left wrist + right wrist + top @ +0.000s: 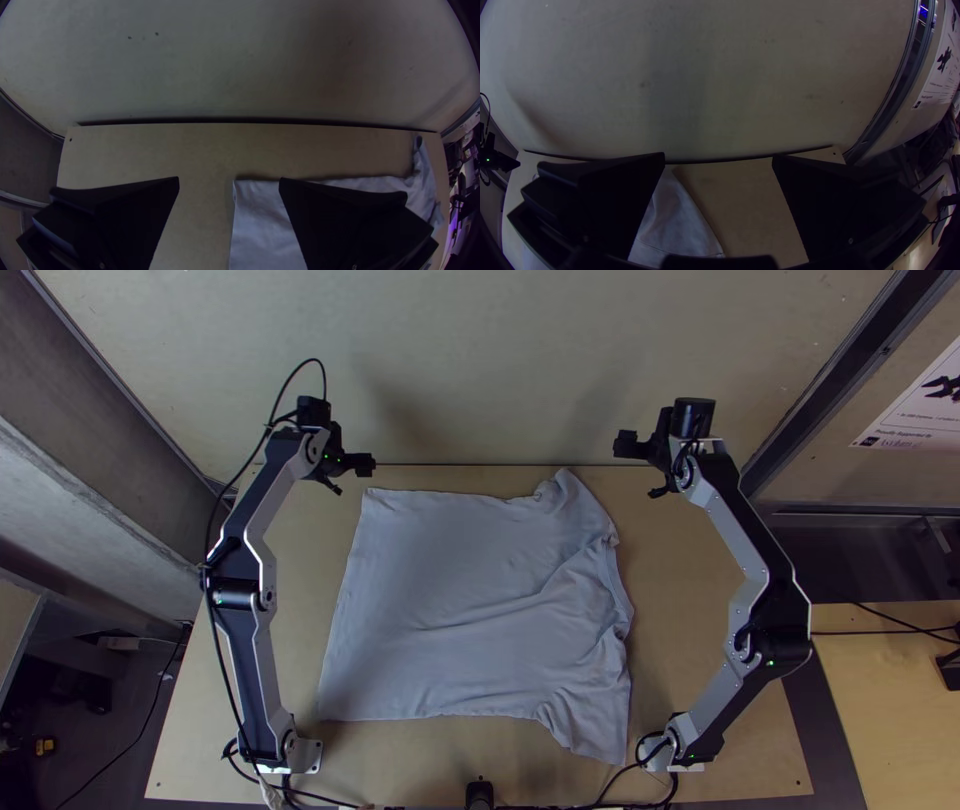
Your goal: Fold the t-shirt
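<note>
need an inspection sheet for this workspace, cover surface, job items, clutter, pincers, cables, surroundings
surface: light wooden table, mostly covered in the middle by the shirt
job's things: pale t-shirt spread out, not folded; hem end toward the left arm, sleeves toward the right arm; creased most at the sleeve end
clutter: nothing seen on the table around the shirt
left pincer: open, holding nothing, near the table's far edge
right pincer: open, holding nothing, also near the far edge
cables: black cable along the left arm; more cables by the right arm's base
surroundings: pale panel beyond the far edge; printed sheet at the right
</note>
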`<state>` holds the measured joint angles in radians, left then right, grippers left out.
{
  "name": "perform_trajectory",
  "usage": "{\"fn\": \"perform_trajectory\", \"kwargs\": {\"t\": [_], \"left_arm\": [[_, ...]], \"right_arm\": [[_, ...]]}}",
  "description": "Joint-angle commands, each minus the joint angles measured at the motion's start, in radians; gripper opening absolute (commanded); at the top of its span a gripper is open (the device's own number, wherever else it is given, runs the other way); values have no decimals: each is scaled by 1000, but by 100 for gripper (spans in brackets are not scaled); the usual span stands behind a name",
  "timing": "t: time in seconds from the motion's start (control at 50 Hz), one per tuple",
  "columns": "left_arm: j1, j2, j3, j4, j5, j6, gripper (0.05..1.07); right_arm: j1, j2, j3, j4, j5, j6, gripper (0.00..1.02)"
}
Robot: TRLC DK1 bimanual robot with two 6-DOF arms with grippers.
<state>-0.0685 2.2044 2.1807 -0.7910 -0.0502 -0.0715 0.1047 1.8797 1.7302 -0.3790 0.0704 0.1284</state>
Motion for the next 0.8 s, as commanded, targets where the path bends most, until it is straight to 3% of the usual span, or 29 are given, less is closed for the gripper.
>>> {"fn": "perform_trajectory", "kwargs": {"t": [0.0, 0.12, 0.58, 0.7, 0.78], "left_arm": [[-10, 69, 56, 3, -22, -1, 101], [-16, 115, 59, 35, -51, 26, 92], [-36, 207, 62, 47, -82, 50, 91], [-48, 222, 62, 44, -82, 78, 62], [-56, 227, 57, 41, -82, 79, 48]], "right_arm": [[9, 44, 29, -3, -3, 23, 98], [9, 68, 22, -4, -3, 31, 98], [20, 156, 49, -4, -3, 57, 98], [26, 191, 62, -9, -3, 59, 98], [26, 219, 80, -23, -3, 68, 98]]}}
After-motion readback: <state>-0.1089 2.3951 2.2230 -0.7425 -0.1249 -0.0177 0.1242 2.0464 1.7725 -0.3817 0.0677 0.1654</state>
